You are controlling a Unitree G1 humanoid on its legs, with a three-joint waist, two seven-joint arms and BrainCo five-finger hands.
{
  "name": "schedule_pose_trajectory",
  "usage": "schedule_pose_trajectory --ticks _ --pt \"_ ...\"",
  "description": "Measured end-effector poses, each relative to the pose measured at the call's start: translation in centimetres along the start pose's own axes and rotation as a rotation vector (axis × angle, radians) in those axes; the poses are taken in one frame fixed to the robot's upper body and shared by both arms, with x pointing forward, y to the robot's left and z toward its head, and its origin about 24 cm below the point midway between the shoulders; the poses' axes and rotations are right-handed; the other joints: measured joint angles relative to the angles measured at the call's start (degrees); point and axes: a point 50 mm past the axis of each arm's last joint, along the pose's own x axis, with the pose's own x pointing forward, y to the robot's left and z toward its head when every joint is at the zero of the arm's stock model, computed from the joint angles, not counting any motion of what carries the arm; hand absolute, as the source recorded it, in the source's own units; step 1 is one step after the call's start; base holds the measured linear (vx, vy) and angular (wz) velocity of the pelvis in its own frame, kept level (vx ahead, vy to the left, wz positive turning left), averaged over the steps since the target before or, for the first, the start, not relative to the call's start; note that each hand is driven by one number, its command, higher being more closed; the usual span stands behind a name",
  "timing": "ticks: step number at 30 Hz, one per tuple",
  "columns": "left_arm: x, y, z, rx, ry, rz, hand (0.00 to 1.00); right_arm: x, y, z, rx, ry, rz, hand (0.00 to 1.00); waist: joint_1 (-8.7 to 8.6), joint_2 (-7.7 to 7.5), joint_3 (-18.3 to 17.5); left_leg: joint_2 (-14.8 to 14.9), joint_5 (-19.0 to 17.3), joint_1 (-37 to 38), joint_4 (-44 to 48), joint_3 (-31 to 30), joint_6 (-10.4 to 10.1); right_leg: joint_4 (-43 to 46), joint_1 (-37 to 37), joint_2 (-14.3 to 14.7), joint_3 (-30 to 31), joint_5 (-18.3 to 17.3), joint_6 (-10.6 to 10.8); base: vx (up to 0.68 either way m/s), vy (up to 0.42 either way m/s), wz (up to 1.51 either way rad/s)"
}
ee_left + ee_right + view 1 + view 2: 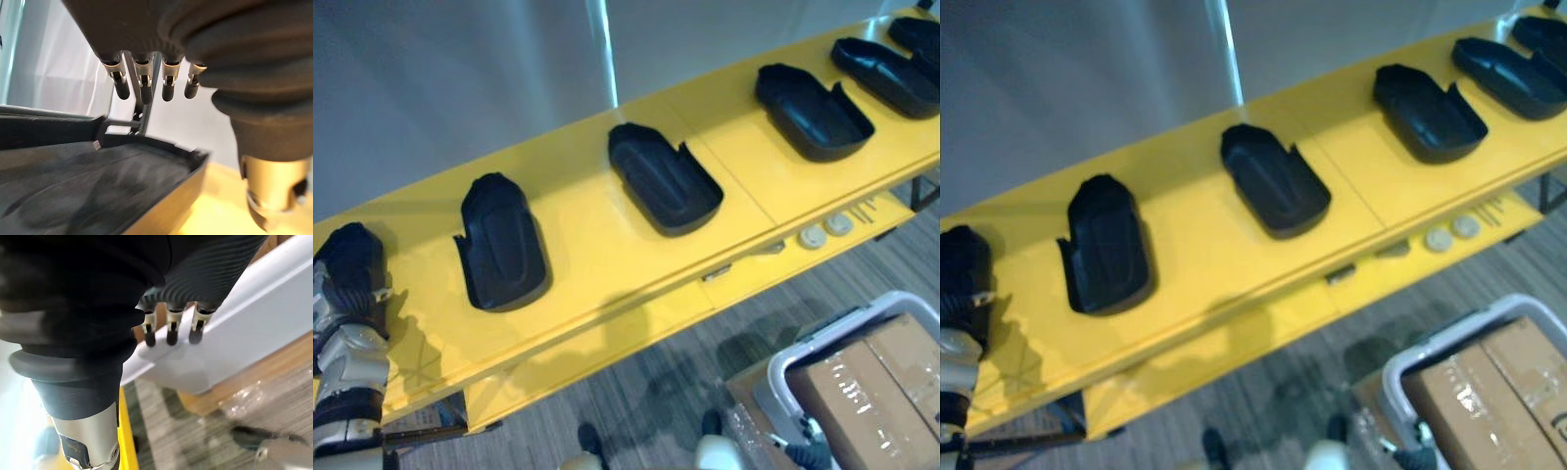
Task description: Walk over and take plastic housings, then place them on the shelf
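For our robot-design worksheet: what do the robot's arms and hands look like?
The left arm is silver-grey metal. The left hand and right hand each wear a dark ribbed cover; their slim silver fingers end in dark tips.

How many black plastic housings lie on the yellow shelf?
5 housings: left, middle, right of middle, two at the far right. A sixth may hide under the left robot hand.

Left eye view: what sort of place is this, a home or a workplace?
Probably a workplace, such as a factory or stockroom: a long yellow shelf carries a row of similar black plastic housings, and a cardboard box sits in a white-rimmed crate above a grey wood-look floor.
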Motion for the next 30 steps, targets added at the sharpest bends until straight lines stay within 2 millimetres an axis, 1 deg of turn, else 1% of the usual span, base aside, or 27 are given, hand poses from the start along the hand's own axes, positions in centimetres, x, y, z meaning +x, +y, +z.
schedule_pose_trajectory --ticks 3,7,9,10,11,12,13,15,16,17,18,19,20,21,22,24,25,26,27,28,30 --pt "0.1 0.9 1.2 -0.055 -0.063 0.081 0.00 -0.4 0.7 -0.4 0.004 0.012 0.012 0.00 0.47 -0.15 -0.7 0.0 0.0 0.1 0.0 -1.2 0.0 0.0 0.9 0.0 -1.2 -0.2 0.0 -0.01 -0.005 0.16" --pt "0.0 2.9 4.2 -0.151 -0.197 0.190 0.00 -1.2 1.5 -1.2 0.016 0.044 0.006 0.00 1.12 -0.50 -2.6 0.0 0.0 0.3 0.0 -2.7 0.0 -1.0 2.8 -0.1 -3.0 -0.2 0.0 0.02 -0.003 0.21" --pt "-0.5 4.4 6.5 -0.258 -0.301 0.241 0.00 -1.5 1.9 -1.5 0.020 0.057 -0.001 0.00 1.99 -0.40 -4.7 0.0 0.0 -0.6 -0.3 -3.2 -0.1 -1.4 2.9 -0.1 -3.9 -0.3 0.1 0.02 -0.002 0.17" --pt "-0.7 4.8 7.2 -0.297 -0.328 0.252 0.00 -1.6 2.0 -1.6 0.019 0.058 0.000 0.00 1.99 -0.35 -5.2 0.0 0.0 -0.8 -0.3 -3.5 -0.1 -1.5 3.0 -0.1 -4.2 -0.3 0.1 0.03 -0.007 0.29" --pt "-1.2 5.7 8.5 -0.382 -0.389 0.266 0.00 -1.6 2.2 -1.5 0.023 0.060 -0.010 0.00 2.06 -0.35 -5.5 0.0 0.0 -0.7 -0.3 -4.5 -0.1 -1.8 4.1 -0.1 -5.1 -0.2 0.1 0.02 -0.009 0.35" --pt "-1.7 6.4 9.4 -0.420 -0.440 0.285 0.00 -1.7 2.3 -1.6 0.027 0.066 -0.018 0.00 2.19 -0.35 -6.2 0.0 0.0 -0.7 -0.3 -5.1 -0.1 -2.1 4.9 -0.1 -6.0 -0.3 0.1 0.02 -0.009 0.30" --pt "-2.0 6.9 9.5 -0.445 -0.456 0.297 0.00 -1.6 2.3 -1.6 0.028 0.068 -0.025 0.00 2.36 -0.32 -6.8 0.0 0.0 -0.8 -0.3 -5.2 -0.1 -2.1 4.9 0.0 -6.1 -0.3 0.1 0.01 -0.006 0.16" --pt "-2.9 9.1 10.0 -0.556 -0.510 0.344 0.00 -1.4 2.5 -1.4 0.044 0.072 -0.041 0.00 2.98 -0.30 -7.8 0.0 0.0 -0.6 -0.3 -6.0 -0.1 -2.5 5.9 0.0 -7.4 -0.3 0.1 0.03 -0.009 0.19" --pt "-3.2 9.7 10.1 -0.573 -0.526 0.360 0.00 -1.4 2.5 -1.4 0.051 0.074 -0.051 0.00 3.11 -0.29 -7.8 -0.1 0.1 -0.6 -0.3 -6.5 -0.2 -2.5 6.4 0.0 -7.8 -0.3 0.0 0.00 -0.011 0.34" --pt "-3.9 10.8 9.7 -0.611 -0.540 0.393 0.00 -1.5 2.6 -1.5 0.071 0.086 -0.068 0.00 3.75 -0.25 -8.5 -0.1 0.1 -0.8 -0.3 -7.3 -0.2 -2.6 6.7 0.0 -8.9 -0.3 0.0 0.00 -0.008 0.38" --pt "-4.4 11.6 8.9 -0.632 -0.539 0.424 0.00 -1.4 2.7 -1.5 0.076 0.096 -0.076 0.00 4.21 -0.17 -9.0 -0.2 0.1 -0.7 -0.4 -8.1 -0.2 -2.6 7.5 -0.1 -9.7 -0.3 0.0 0.01 -0.005 0.34" --pt "-4.7 11.7 8.4 -0.634 -0.532 0.433 0.00 -1.4 2.7 -1.5 0.077 0.103 -0.079 0.00 4.53 -0.14 -9.3 -0.2 0.1 -0.7 -0.4 -8.5 -0.1 -2.6 8.0 -0.1 -10.3 -0.3 0.0 0.01 -0.003 0.41" --pt "-5.1 11.7 7.4 -0.638 -0.507 0.446 0.00 -1.4 2.8 -1.6 0.078 0.119 -0.081 0.00 5.28 -0.12 -10.1 -0.4 -0.1 -0.7 -0.4 -9.3 0.1 -2.7 8.6 -0.3 -11.1 -0.4 -0.1 0.00 0.004 0.30" --pt "-5.5 11.7 6.1 -0.636 -0.468 0.457 0.00 -1.1 3.0 -1.6 0.079 0.139 -0.073 0.00 6.40 -0.24 -10.9 -0.5 -0.3 -0.8 -0.4 -9.6 0.4 -2.7 8.7 -0.4 -11.9 -0.4 -0.2 -0.01 0.005 0.25" --pt "-5.7 11.6 5.5 -0.648 -0.445 0.456 0.00 -1.0 3.0 -1.6 0.070 0.147 -0.069 0.00 6.94 -0.33 -11.1 -0.6 -0.3 -0.8 -0.4 -9.8 0.4 -2.8 9.0 -0.4 -12.2 -0.4 -0.2 -0.02 0.001 0.27" --pt "-6.2 11.4 3.1 -0.637 -0.357 0.472 0.00 -0.6 3.5 -1.5 0.055 0.165 -0.041 0.00 7.83 -0.53 -11.1 -0.8 -0.3 -0.9 -0.4 -11.3 0.4 -2.9 10.5 -0.5 -14.3 -0.6 -0.5 -0.04 -0.007 0.42" --pt "-6.4 11.3 2.5 -0.628 -0.337 0.478 0.00 -0.5 3.6 -1.6 0.060 0.179 -0.033 0.00 8.35 -0.57 -11.2 -0.8 -0.2 -1.0 -0.4 -11.3 0.4 -2.9 10.6 -0.5 -14.8 -0.8 -0.8 -0.05 -0.011 0.37" --pt "-6.6 11.3 1.5 -0.619 -0.301 0.488 0.00 -0.3 3.7 -1.8 0.073 0.207 -0.017 0.00 9.18 -1.29 -11.7 -0.9 -0.1 -1.5 -0.4 -11.6 0.4 -3.0 10.7 -0.5 -15.6 -1.3 -0.9 -0.03 -0.013 0.30" --pt "-6.6 11.2 1.3 -0.619 -0.290 0.487 0.00 -0.3 3.7 -1.9 0.083 0.222 -0.011 0.00 9.64 -1.53 -12.0 -0.9 0.0 -2.1 -0.4 -11.8 0.3 -3.0 10.7 -0.6 -16.2 -1.6 -0.5 -0.04 -0.022 0.50" --pt "-6.5 11.0 0.7 -0.628 -0.260 0.472 0.00 -0.1 3.6 -2.2 0.105 0.248 -0.013 0.00 10.19 -2.17 -12.2 -0.8 0.4 -2.8 -0.4 -12.1 0.4 -2.9 10.7 -0.5 -17.4 -1.9 -0.4 -0.04 -0.031 0.50" --pt "-6.4 9.5 -1.6 -0.578 -0.152 0.423 0.00 0.4 3.1 -2.1 0.151 0.256 -0.038 0.00 11.34 -2.50 -12.1 -0.7 1.4 -2.9 -0.4 -12.1 0.4 -2.8 11.1 -0.5 -18.4 -1.9 -0.4 -0.02 -0.023 0.31"
